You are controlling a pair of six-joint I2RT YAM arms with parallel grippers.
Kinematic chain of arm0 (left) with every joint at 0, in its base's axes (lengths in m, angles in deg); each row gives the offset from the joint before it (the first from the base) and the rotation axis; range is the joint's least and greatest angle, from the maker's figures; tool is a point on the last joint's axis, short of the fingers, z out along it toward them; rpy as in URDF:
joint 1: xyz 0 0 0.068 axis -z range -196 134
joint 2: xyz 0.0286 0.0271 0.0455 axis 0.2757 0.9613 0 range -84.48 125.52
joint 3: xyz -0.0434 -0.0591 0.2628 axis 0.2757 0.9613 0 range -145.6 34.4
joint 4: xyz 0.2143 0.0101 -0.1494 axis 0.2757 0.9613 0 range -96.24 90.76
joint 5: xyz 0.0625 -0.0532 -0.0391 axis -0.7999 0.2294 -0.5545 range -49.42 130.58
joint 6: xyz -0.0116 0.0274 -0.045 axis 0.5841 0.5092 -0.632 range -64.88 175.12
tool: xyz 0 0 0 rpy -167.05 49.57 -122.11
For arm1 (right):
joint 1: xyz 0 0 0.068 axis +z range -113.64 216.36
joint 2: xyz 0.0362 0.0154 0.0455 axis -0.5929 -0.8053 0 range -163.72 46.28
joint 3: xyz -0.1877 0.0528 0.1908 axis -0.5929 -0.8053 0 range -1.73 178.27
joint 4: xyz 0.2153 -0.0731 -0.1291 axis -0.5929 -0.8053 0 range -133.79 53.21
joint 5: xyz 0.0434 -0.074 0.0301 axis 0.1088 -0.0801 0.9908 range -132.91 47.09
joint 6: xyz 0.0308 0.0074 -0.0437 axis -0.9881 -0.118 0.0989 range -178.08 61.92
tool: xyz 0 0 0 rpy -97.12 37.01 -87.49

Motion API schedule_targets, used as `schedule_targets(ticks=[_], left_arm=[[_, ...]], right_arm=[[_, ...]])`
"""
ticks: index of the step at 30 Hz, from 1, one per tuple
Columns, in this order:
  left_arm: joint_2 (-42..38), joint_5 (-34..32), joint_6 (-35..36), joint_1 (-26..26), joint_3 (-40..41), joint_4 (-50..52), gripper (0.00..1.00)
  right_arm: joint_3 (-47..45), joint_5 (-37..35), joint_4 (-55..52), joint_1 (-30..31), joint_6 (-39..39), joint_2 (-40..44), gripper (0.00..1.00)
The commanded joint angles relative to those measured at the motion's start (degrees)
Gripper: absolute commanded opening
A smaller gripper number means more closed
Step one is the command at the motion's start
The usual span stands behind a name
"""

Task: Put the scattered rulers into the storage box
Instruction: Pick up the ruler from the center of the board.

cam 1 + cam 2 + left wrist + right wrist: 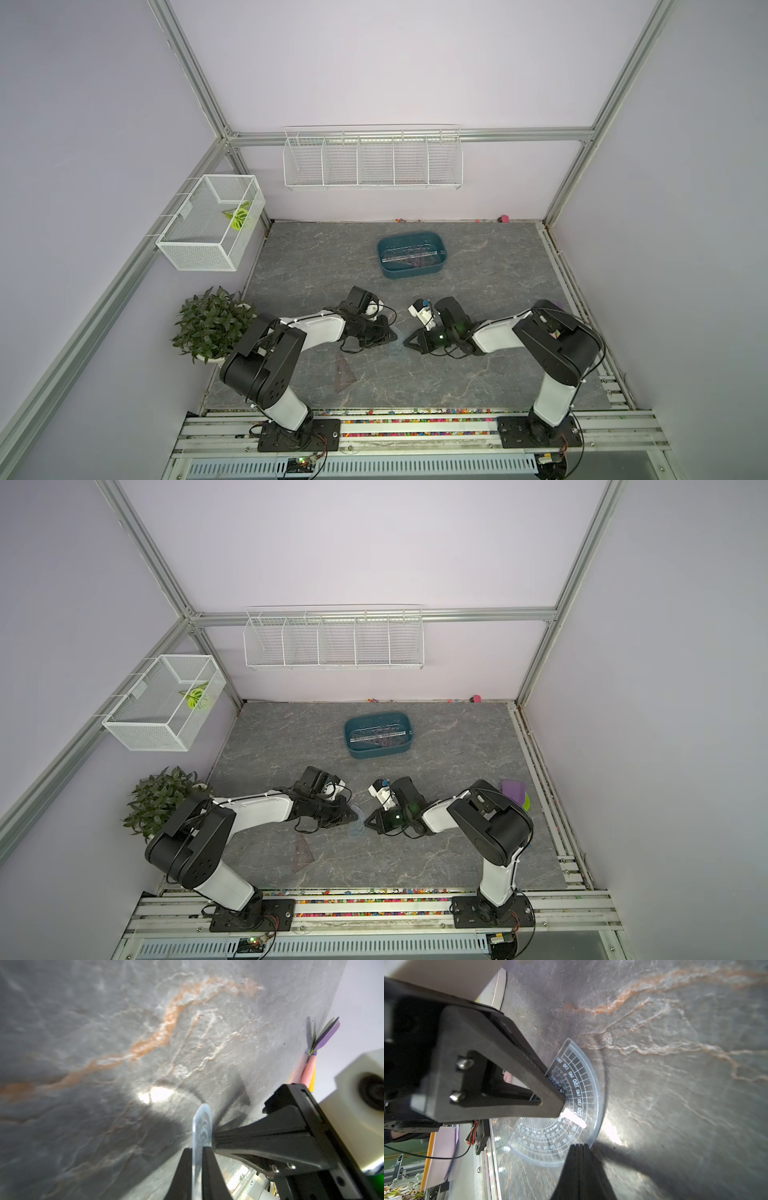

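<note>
In my right wrist view I am reading white degree figures on the bluish protractor [583,1088]: 180, 170, 160, 150, 140, 130 and 120 are running in order along its outer band, lying sideways to me. Past 120, glare is washing the figures out. On the inner bands smaller figures are showing, among them what I am taking for 20 and 30, too blurred for certainty.

Left gripper [196,1149] pinching a bluish translucent half-round protractor [202,1124] edge-on.
Black right gripper [216,1139] tip touches its face; grey veined tabletop [104,1043] behind.
</note>
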Motion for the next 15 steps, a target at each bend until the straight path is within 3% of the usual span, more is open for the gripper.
schedule_targets(ticks=[1, 7, 15], left_arm=[[-0.2, -8.1, 0.7, 1.1, 1.6, 15.0, 0.0], [-4.2, -11.1, 1.8, -0.3, -15.3, 21.5, 0.0], [17.4, -13.5, 5.4, -3.5, -53.2, 28.3, 0.0]], right_arm=[[-1.5, -2.1, -10.6, -0.9, 1.2, 2.2, 0.05], [-2.0, -1.7, -18.1, -8.1, 4.5, 15.0, 0.06], [-1.9, 1.8, -17.4, -12.7, 4.2, 17.1, 0.05]])
